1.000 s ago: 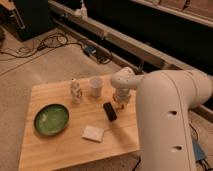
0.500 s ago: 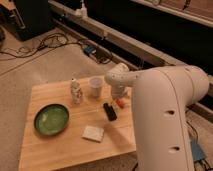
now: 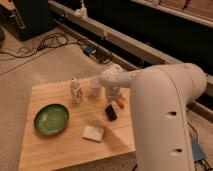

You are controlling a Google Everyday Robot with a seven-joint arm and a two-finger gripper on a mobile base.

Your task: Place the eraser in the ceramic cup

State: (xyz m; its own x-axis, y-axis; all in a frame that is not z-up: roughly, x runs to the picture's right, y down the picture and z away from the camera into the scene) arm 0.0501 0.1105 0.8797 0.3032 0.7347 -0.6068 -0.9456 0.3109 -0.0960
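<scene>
The eraser (image 3: 110, 112), a small black block, lies on the wooden table (image 3: 60, 150) right of centre. The ceramic cup (image 3: 95, 87), whitish and handleless, stands upright at the table's back, up and left of the eraser. My gripper (image 3: 113, 99) hangs from the white arm (image 3: 160, 110) between the cup and the eraser, just above the eraser and right of the cup.
A green bowl (image 3: 51, 119) sits at the left. A small white patterned bottle (image 3: 75, 91) stands left of the cup. A flat whitish pad (image 3: 93, 133) lies near the front. A small orange item (image 3: 120, 104) lies beside the eraser. Cables (image 3: 60, 42) run across the floor behind.
The arm has swung left and back, bringing the gripper closer to the cup. The eraser lies where it was on the table.
</scene>
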